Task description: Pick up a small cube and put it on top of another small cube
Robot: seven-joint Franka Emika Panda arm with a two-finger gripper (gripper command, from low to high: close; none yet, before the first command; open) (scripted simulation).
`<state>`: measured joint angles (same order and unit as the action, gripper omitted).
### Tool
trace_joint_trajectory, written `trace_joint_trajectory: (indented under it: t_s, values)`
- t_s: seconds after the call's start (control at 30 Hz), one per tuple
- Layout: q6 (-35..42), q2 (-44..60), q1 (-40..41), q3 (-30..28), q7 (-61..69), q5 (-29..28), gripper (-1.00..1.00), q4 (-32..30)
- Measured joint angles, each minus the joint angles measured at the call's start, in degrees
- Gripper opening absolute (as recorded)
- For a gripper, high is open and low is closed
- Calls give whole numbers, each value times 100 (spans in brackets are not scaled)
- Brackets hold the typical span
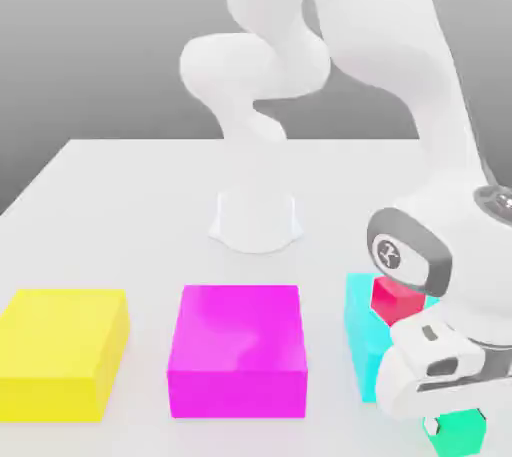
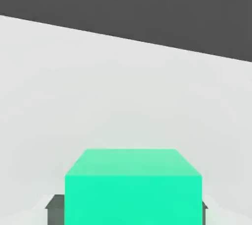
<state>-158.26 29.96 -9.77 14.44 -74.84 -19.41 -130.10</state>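
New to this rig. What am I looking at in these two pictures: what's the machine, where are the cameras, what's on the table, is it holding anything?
It is a computer simulation of one white robot arm with a two-finger gripper at its end.

The exterior view is a camera off the arm, looking across a pale table. On it lie three big blocks: a yellow block, a magenta block and a cyan block, partly behind the arm. A small red cube sits on the cyan one.

The hand view is a camera on the gripper itself, looking past its fingers.

The gripper is down near the table and shut on the small mint-green cube, which peeks out below the hand at the exterior view's right. Whether the cube has left the table I cannot tell.
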Motion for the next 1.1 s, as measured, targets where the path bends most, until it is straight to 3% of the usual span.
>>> trace_joint_trajectory:
  t_s: [0.23,0.53,0.8,1.1]
  values:
    - [604,-1231,345,541,256,759,-100,-296]
    - [544,-2984,-782,1468,-1763,2054,-100,-1648]
    - [547,-3992,-1419,1908,-3868,3103,-100,-3035]
    - [251,-3851,-1250,2039,-4383,2878,-100,-3196]
